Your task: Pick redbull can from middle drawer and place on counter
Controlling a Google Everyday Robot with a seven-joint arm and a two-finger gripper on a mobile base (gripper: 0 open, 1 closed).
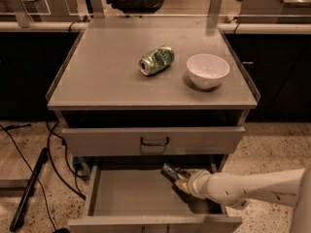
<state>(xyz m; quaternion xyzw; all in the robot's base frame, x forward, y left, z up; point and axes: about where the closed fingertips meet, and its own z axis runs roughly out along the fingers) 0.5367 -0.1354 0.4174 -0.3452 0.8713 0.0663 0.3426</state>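
Observation:
The redbull can point(170, 169) shows as a shiny metal end and a dark slim body, lying tilted at the back right of the open middle drawer point(129, 194). My gripper point(181, 182) is inside the drawer, right at the can, at the end of my white arm, which reaches in from the right. The gripper hides only the can's near end. The counter point(104, 74) is the flat grey top above.
A dented green can point(156, 60) lies on its side on the counter beside a white bowl point(208, 70). The closed upper drawer front with a black handle point(154, 141) overhangs the open drawer. Black cables point(29, 178) lie on the floor at left.

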